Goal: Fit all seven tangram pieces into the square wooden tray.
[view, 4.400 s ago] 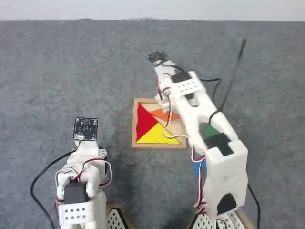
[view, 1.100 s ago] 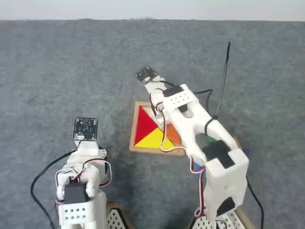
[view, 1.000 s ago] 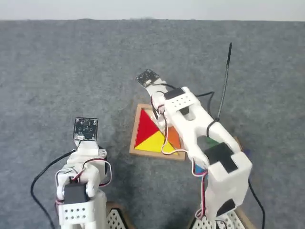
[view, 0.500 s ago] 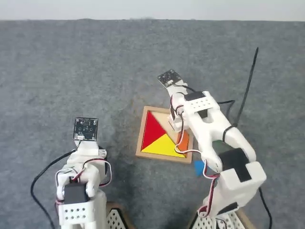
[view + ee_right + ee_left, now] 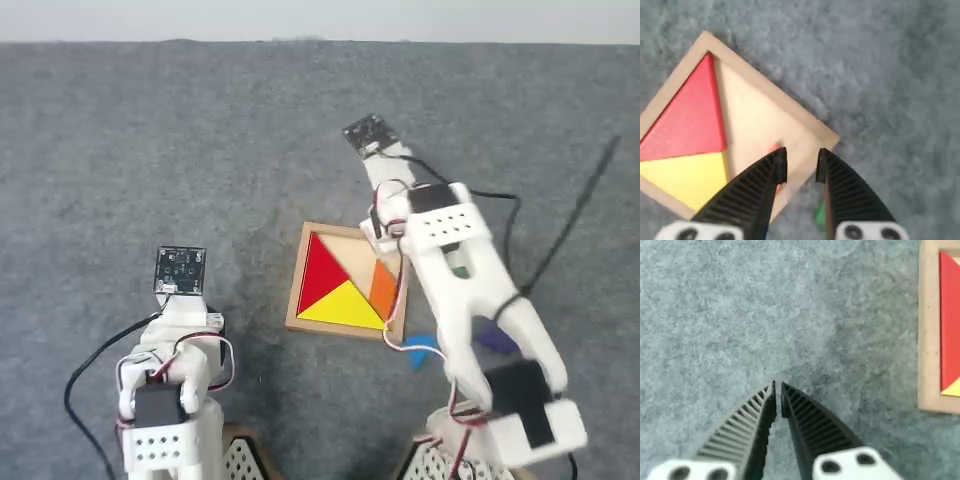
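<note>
The square wooden tray (image 5: 300, 300) lies mid-table. It holds a red triangle (image 5: 322, 270), a yellow triangle (image 5: 340, 308) and an orange piece (image 5: 383, 288) along its right side. A blue piece (image 5: 422, 350), a purple piece (image 5: 495, 338) and a bit of green piece (image 5: 458, 270) lie on the carpet to the right, partly under the right arm (image 5: 450, 260). My right gripper (image 5: 800, 157) hangs over the tray's corner (image 5: 827, 135), fingers slightly apart and holding nothing; bare tray floor (image 5: 755, 120) lies below. My left gripper (image 5: 778, 386) is shut over bare carpet, left of the tray (image 5: 927, 340).
Grey carpet covers the whole table. The left arm (image 5: 170, 360) stands folded at the front left. Both arm bases sit at the front edge. A dark cable (image 5: 580, 200) trails from the right arm over the carpet at right.
The right arm swung rightward and drew in a little toward the front, nudging the tray a little to the right. The purple piece came out from under it. The left arm stayed still.
</note>
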Motion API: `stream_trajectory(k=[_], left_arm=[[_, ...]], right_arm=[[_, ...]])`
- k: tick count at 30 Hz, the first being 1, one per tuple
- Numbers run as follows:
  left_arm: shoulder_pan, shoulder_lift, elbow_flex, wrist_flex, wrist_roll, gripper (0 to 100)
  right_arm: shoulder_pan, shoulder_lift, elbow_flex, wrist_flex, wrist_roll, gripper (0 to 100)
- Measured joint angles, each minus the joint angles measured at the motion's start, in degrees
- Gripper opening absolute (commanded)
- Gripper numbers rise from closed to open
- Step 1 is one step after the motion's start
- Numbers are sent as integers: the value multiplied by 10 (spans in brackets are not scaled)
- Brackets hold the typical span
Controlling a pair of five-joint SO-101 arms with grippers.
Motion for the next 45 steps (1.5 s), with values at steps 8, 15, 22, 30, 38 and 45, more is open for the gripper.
stream_trajectory(k=[8,15,22,30,38,45], left_arm=[[0,0,0,0,0,18],[0,0,0,0,0,18],[0,0,0,0,0,18],[0,0,0,0,0,18],[0,0,0,0,0,18],[0,0,0,0,0,18]], right_arm=[[122,-48,82,33,-18,121],[127,-17,131,1,3,242],[91,13,130,-15,4,256],[189,21,156,-13,4,256],[270,-69,280,-57,-19,256],[305,-73,294,-76,-50,256]])
